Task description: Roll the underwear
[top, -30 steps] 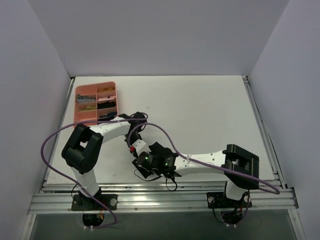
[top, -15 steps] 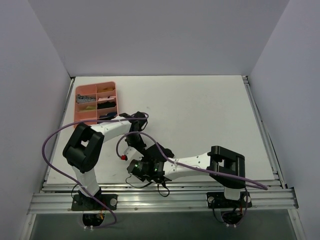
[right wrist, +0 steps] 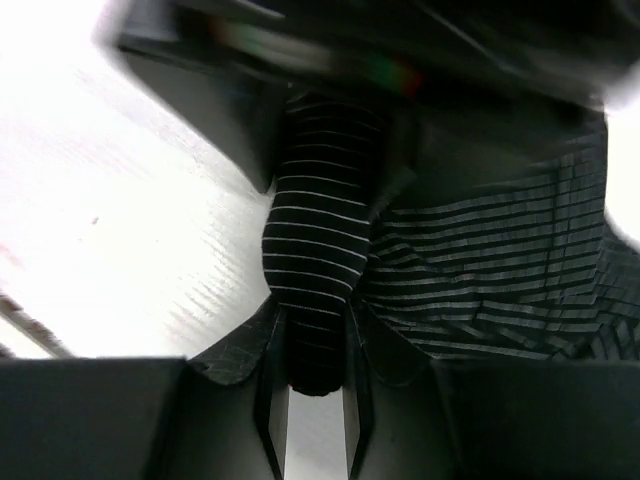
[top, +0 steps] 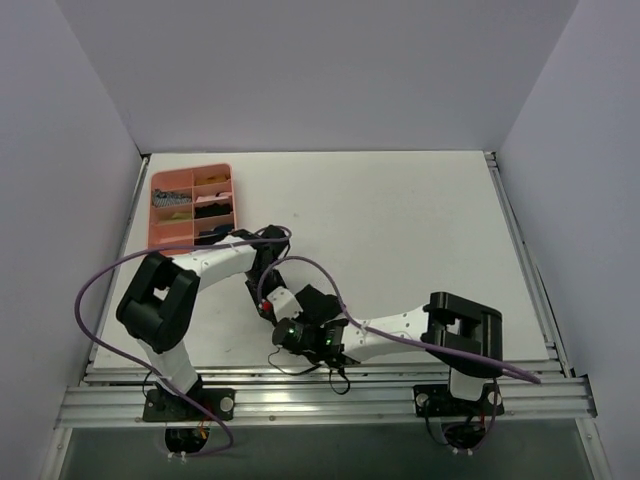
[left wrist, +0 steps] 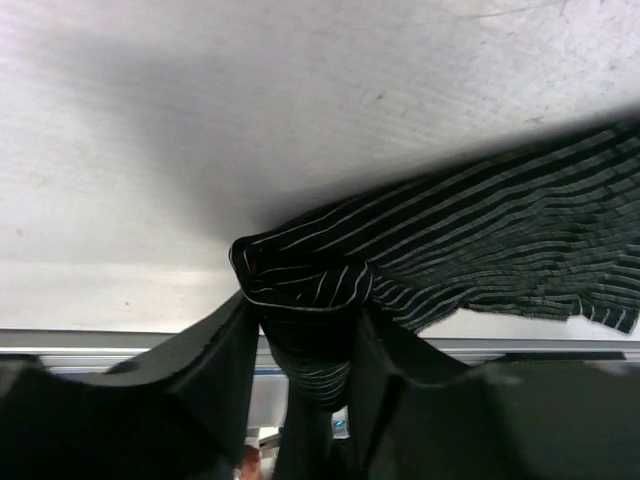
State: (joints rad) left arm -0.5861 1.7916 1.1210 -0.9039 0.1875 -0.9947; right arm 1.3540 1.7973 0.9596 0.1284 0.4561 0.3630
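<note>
The underwear (left wrist: 480, 240) is black fabric with thin pale stripes, lying on the white table. One end is rolled into a tight tube. My left gripper (left wrist: 305, 310) is opening around that roll, a finger on each side. From the opposite side my right gripper (right wrist: 313, 320) is shut on the roll's tip, with the flat part of the underwear (right wrist: 500, 270) spread to its right. In the top view both grippers meet near the table's front left, left gripper (top: 272, 300) and right gripper (top: 300, 315), and they hide most of the garment.
A pink divided tray (top: 152, 215) with small dark items sits at the back left. A purple cable (top: 100, 275) loops off the left arm. The metal rail (top: 320, 395) runs along the table's near edge, just in front of the grippers.
My right gripper has closed on the end of the roll. The left jaws stand a little wider than before. The right wrist has shifted slightly downwards.
</note>
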